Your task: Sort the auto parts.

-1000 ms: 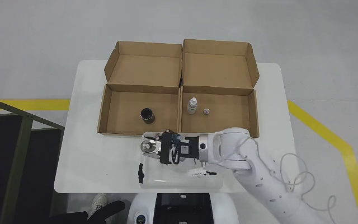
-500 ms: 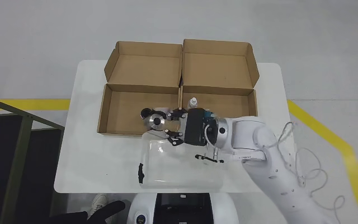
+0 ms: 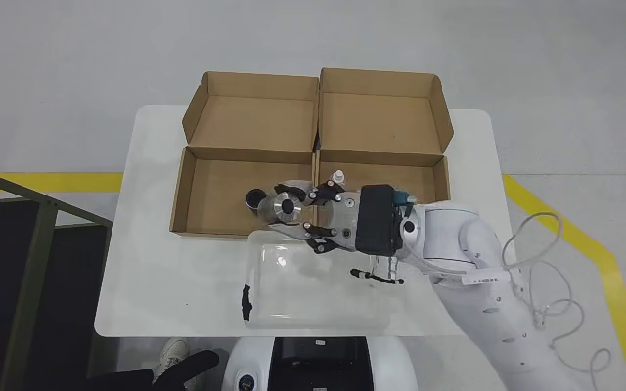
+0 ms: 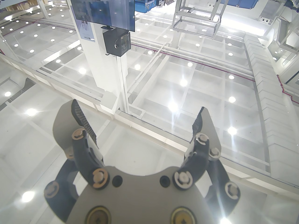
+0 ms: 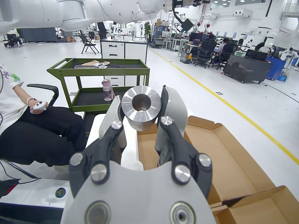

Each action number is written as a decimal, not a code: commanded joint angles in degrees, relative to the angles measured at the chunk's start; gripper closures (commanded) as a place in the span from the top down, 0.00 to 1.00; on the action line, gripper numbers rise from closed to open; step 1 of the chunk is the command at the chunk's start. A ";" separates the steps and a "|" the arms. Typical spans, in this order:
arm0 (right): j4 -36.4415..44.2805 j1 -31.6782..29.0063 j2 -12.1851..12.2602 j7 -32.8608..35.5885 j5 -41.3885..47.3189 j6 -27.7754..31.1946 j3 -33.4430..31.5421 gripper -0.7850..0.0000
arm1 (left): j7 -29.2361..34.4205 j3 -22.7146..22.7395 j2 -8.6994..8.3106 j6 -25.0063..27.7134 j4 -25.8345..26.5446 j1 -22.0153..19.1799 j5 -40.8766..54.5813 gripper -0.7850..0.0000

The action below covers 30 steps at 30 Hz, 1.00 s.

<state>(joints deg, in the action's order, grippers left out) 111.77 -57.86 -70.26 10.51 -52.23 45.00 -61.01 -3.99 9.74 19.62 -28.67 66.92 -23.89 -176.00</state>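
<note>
Clamping silver metal sleeve [image 3: 286, 206] across its round wall with right gripper [image 3: 293, 208], fingers [image 5: 174, 110] pressed shut on either side and bore facing the wrist camera. Hangs in the air over left cardboard box [image 3: 210, 191], toward that box's right end, near the wall shared with right cardboard box [image 3: 411, 195]. Looks clear of the box floor in right wrist view, touched by nothing but the two fingers. Lines up just beside dark ring [image 3: 255, 200] lying on left box floor; probably headed there because of similar round shape, so grouping by type seems the logic. Noting small white bottle [image 3: 336, 179] in right box, partly behind the arm, a different sort of part and likely set apart for that reason. Noting clear plastic tray [image 3: 303, 293] on white surface [image 3: 147, 274] in front of both boxes, likely the supply bin; small black piece [image 3: 245, 301] at its left edge, cannot tell what. Pointing left gripper [image 4: 139, 115] at the ceiling, raised, fingers spread wide with nothing between; presumably parked high to stay out of right arm's way. Judging step as carry-to-box, release not yet done. Needs lowering close to box floor before opening, else risks sleeve rolling into dark ring or bouncing off cardboard.
</note>
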 commanded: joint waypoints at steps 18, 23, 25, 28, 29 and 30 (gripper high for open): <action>-8.63 6.52 -2.00 9.21 -6.12 -6.59 10.92 0.00 | 0.00 0.00 0.00 0.00 0.00 0.00 0.00 1.00; -12.46 9.28 -2.86 12.01 -6.13 -8.42 13.41 0.00 | 0.00 0.00 0.00 0.00 0.00 0.00 0.00 1.00; -13.83 10.52 -3.19 13.75 -6.65 -9.47 14.18 0.00 | 0.00 0.00 0.00 0.00 0.00 0.00 0.00 1.00; -15.70 12.17 -3.62 16.09 -7.29 -10.81 15.04 0.00 | 0.00 0.00 0.00 0.00 0.00 0.00 0.00 1.00; -16.46 12.64 -3.74 16.65 -7.28 -11.22 15.16 0.00 | 0.00 0.00 0.00 0.00 0.00 0.00 0.00 1.00; -17.20 13.12 -3.84 17.38 -7.43 -11.52 15.27 0.00 | 0.00 0.00 0.00 0.00 0.00 0.00 0.00 1.00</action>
<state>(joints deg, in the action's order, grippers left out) 95.24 -45.16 -74.03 27.28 -59.58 33.74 -45.81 -3.99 9.74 19.62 -28.67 66.92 -23.89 -176.00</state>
